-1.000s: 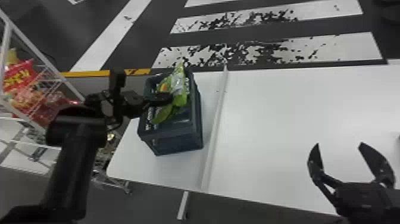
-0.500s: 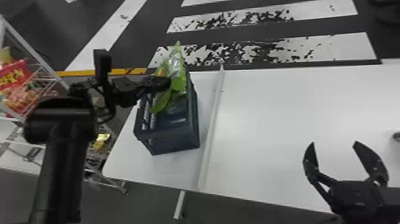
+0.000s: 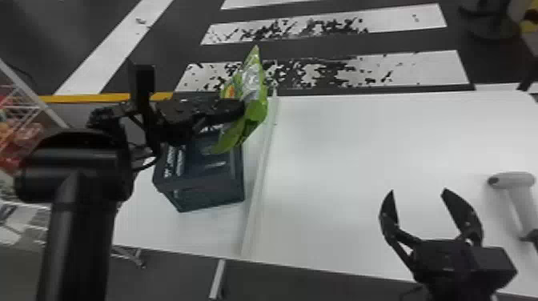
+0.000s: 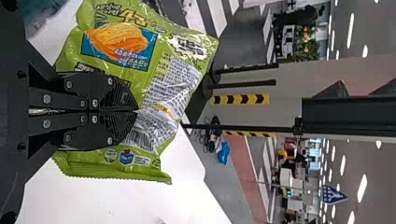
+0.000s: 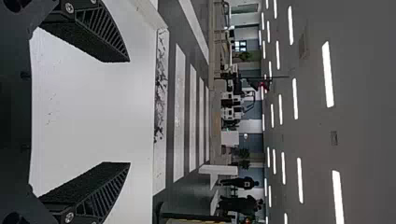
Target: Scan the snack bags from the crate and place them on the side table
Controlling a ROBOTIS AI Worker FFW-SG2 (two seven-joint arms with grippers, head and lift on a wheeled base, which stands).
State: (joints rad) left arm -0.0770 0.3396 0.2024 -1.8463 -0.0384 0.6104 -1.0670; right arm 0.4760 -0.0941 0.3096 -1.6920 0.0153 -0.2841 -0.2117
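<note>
Holding 1 green snack bag (image 4: 116, 42) over crate (image 3: 212, 192): L claw (image 4: 136, 111) closed on it, tips tog.; R claw (image 3: 418, 192) wide open, empty, by scanner (image 3: 516, 182) on surface (image 3: 340, 168). Pick prob. done; scan + placing left. Bag crinkled, shiny, orange pic, white txt panel.

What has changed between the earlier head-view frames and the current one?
The left gripper has carried the green snack bag up out of the crate and toward the robot's right. The head view has swung right, bringing more of the white scanner into it. The bag was already held; nothing was let go. The crate stayed on the table, and the right gripper stayed open.
</note>
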